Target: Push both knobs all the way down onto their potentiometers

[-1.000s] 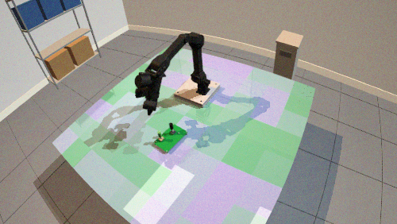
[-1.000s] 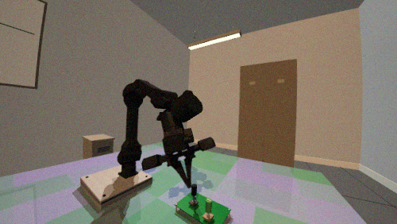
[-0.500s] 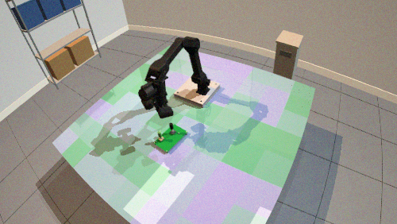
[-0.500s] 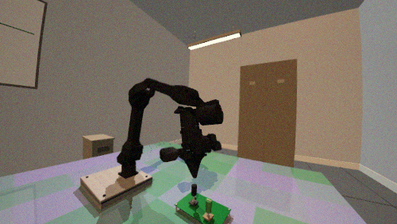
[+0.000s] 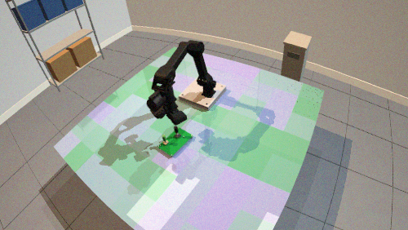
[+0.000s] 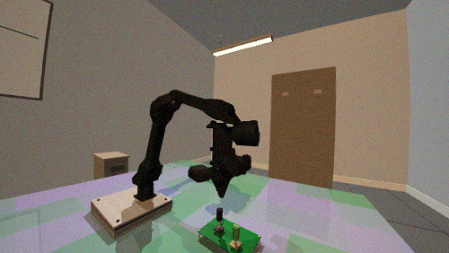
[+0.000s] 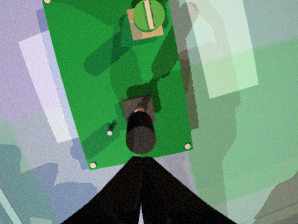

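Note:
The green circuit board (image 5: pixel 173 148) (image 6: pixel 207 233) (image 7: pixel 70 65) stands on the table. A black knob (image 5: pixel 176 129) (image 6: pixel 219 213) (image 7: pixel 140 138) is upright on the shaft of a grey-brown potentiometer (image 6: pixel 218 228) (image 7: pixel 131 107), with a gap between them. A green knob (image 6: pixel 236 231) (image 7: pixel 149 16) with a pale line on top is upright above an orange-tan potentiometer (image 6: pixel 235 245) (image 7: pixel 150 35); how large its gap is, I cannot tell. My gripper (image 6: pixel 221 196) (image 7: pixel 141 165) is shut and empty, pointing down. Its tips are a little above the black knob, not touching it.
A small pale-tipped part (image 7: pixel 110 132) stands on the board beside the grey-brown potentiometer. The arm's wooden base plate (image 5: pixel 192 102) (image 6: pixel 105 221) is behind the board. Pale screw heads mark the board's corners.

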